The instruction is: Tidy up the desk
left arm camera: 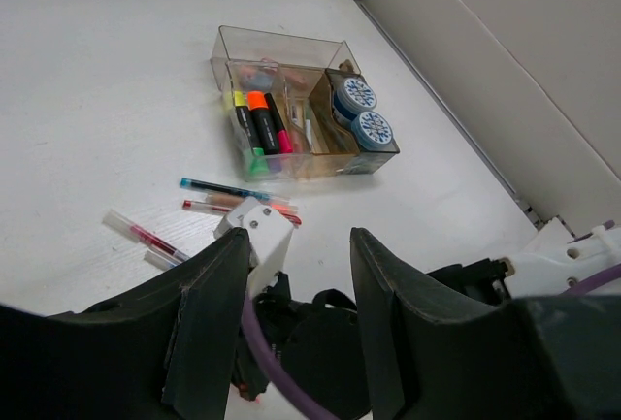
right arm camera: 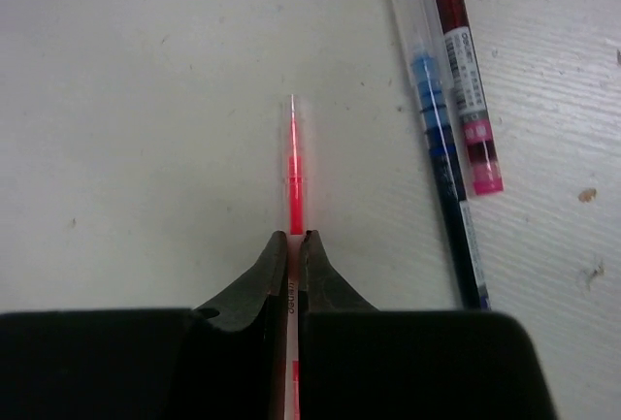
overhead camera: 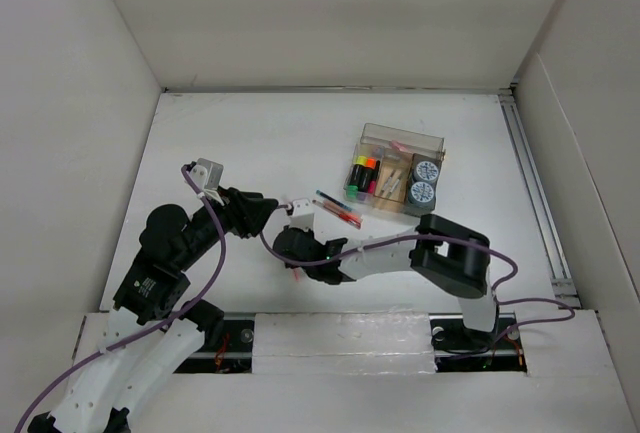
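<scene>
One hand is busy: my right hand [right arm camera: 291, 236] is clenched on a red pen [right arm camera: 294, 163] whose long axis runs straight ahead from the fingers, along the tabletop [right arm camera: 126, 100] just beneath. The organizer [overhead camera: 400, 133] lies farther back, to the right; my left hand [left arm camera: 301, 238] hangs released, empty.

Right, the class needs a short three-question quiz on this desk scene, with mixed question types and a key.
1. True or false: the left claw is shut.
2. What does the right claw pinch? A) blue pen B) thin red pen C) highlighter
3. How many round rolls sit in the clear organizer?
Key: 1 false; 2 B; 3 two.
</scene>
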Robot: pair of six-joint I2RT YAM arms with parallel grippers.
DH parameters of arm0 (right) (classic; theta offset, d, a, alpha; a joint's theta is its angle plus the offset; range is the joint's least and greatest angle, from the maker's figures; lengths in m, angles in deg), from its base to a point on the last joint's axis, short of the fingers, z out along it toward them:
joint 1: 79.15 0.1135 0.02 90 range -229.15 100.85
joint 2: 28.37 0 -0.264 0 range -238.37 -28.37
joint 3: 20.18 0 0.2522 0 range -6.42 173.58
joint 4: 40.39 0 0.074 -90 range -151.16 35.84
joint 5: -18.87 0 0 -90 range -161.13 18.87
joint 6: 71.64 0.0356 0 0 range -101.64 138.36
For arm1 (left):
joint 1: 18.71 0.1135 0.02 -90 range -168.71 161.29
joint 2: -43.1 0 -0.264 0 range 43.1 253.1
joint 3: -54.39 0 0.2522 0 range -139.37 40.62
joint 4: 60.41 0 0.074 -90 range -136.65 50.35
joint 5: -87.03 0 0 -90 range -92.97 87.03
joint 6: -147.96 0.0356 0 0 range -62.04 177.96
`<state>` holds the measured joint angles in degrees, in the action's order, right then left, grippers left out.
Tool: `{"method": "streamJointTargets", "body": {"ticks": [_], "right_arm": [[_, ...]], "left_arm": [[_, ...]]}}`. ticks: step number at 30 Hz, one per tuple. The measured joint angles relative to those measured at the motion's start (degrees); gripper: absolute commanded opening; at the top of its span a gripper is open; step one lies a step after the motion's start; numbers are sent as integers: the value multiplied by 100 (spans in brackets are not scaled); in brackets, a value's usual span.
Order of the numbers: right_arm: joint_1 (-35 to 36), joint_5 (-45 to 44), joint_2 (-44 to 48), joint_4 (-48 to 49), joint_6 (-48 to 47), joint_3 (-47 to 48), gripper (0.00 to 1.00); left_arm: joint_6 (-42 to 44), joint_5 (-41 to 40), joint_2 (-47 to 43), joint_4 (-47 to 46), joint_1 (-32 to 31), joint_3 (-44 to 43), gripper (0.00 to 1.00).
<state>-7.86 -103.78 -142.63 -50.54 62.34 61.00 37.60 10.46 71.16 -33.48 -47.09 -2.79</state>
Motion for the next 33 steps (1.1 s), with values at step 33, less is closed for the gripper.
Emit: {"method": "streamJointTargets", "body": {"ticks": [33], "right_arm": [[-4435, 769, 3825, 1703, 1996, -3121, 0]], "left_arm": [[0, 11, 46, -7, 0, 0, 42]]}}
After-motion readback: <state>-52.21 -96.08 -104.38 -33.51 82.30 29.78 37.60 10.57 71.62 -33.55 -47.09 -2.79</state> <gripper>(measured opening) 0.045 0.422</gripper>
